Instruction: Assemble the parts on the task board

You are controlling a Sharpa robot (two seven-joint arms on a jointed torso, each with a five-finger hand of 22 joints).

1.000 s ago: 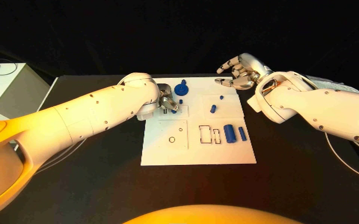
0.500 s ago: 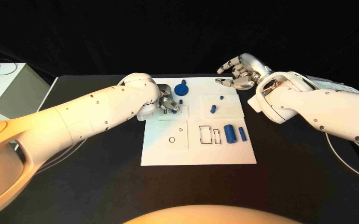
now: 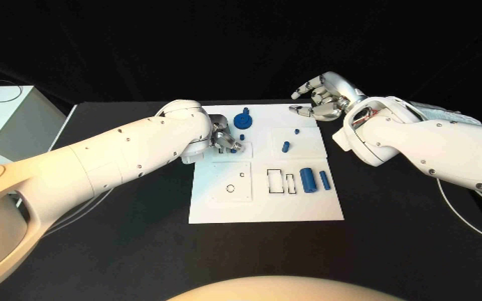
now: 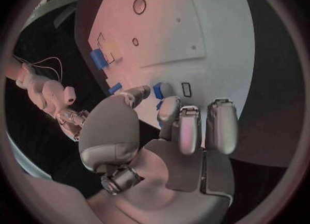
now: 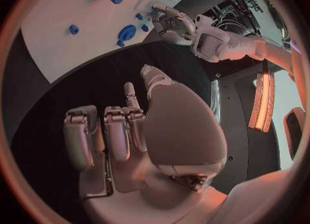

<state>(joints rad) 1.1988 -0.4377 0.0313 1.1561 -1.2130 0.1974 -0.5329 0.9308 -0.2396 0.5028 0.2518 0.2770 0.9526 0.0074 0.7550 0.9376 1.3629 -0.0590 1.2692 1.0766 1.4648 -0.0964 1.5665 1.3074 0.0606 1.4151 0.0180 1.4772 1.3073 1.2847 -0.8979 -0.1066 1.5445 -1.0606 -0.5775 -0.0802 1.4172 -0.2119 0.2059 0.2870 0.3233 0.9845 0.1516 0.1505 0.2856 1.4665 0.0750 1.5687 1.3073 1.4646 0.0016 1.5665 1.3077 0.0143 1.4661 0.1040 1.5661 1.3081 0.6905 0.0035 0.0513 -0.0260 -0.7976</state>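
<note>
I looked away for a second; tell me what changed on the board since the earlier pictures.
Almost nothing. The left hand stays over the task board with its fingertips above a small blue part. The right hand still hovers beyond the far corner. The other parts kept their places.

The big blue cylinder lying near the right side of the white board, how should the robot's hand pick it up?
Probably from straight above, pinching the big blue cylinder across its middle. It lies flat on the task board, so its round sides are free, though a thinner blue piece lies close beside it. The right hand is nearer.
</note>
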